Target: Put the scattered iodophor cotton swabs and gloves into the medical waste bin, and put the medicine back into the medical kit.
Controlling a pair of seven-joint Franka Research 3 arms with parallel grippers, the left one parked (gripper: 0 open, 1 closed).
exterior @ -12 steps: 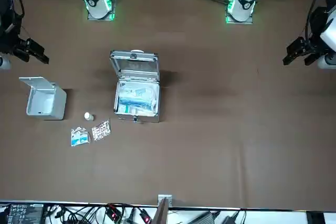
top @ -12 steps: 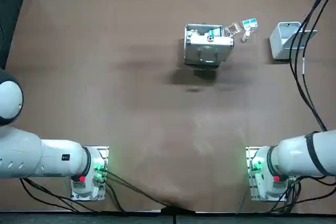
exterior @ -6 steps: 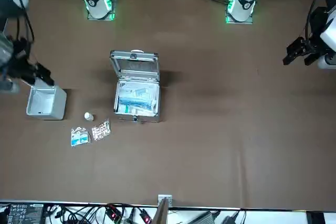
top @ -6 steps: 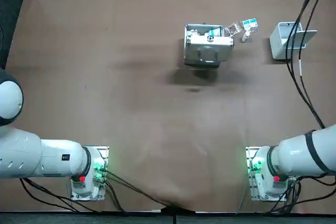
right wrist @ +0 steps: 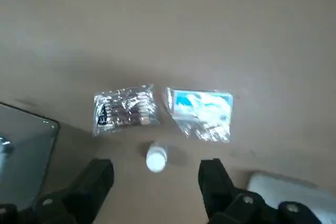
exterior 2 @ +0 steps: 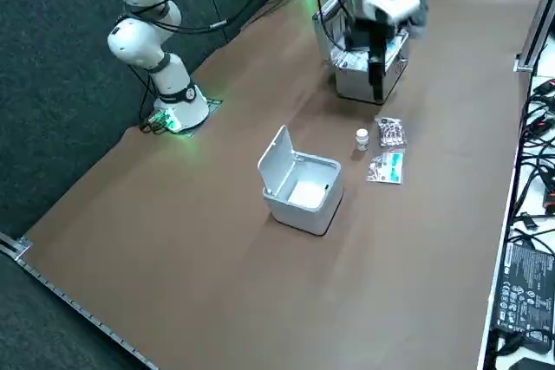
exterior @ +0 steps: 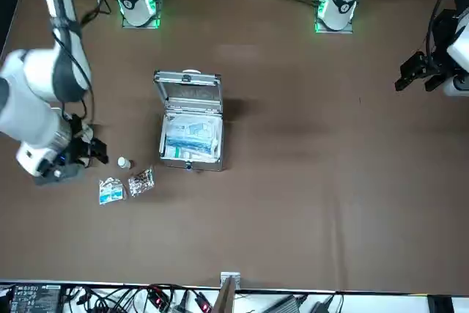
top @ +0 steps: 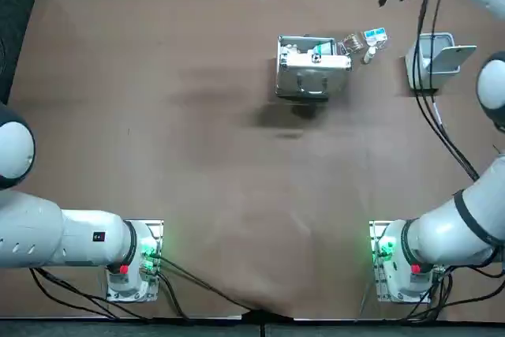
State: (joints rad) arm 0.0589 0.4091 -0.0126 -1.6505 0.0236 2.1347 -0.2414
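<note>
1. Table point(top: 158, 116): brown top; every item lies in its far right part, seen from the robot.

2. Right arm point(exterior: 40, 108): white, stretched out over that corner. In the front view it covers most of the waste bin.

3. Medical kit point(top: 312, 69): metal case, lid raised upright, blue-and-white contents showing inside. It stands to the robot's left of the loose items, well apart from the bin. One corner shows at the edge of the wrist view.

4. Waste bin point(exterior 2: 299, 184): white, its flip lid tilted back and open, interior white. It stands to the robot's right of the loose items, near the bottle but not touching it.

5. Right gripper point(right wrist: 156, 167): raised over the strip of table between kit and bin. Its fingers are spread wide with nothing between them. In the wrist view the bottle lies on the table in line with the gap, and both packets lie just beyond it.

6. Blue-and-white packet point(right wrist: 202, 111): flat on the table, the item farthest from the robot's base, just beside the foil packet on the bin side.

7. Silver foil packet point(right wrist: 125, 109): crinkled and flat, nearer the kit's corner.

8. Small white bottle point(right wrist: 156, 158): just beside both packets on the robot's side, touching neither.
</note>
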